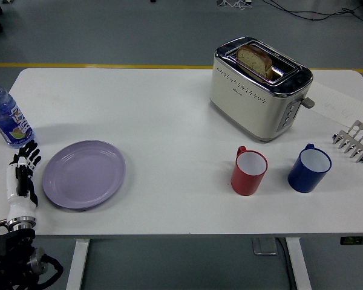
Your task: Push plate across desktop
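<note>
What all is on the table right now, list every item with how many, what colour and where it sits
plate: one, lilac, near left of the table
bottle: one, clear blue, left edge, behind the hand
toaster: one, cream and chrome, far right of centre, bread in a slot
red mug: one, in front of the toaster
blue mug: one, right of the red mug
rack: one, silver, right edge
left hand: one, black and white, fingers extended, just left of the plate
</note>
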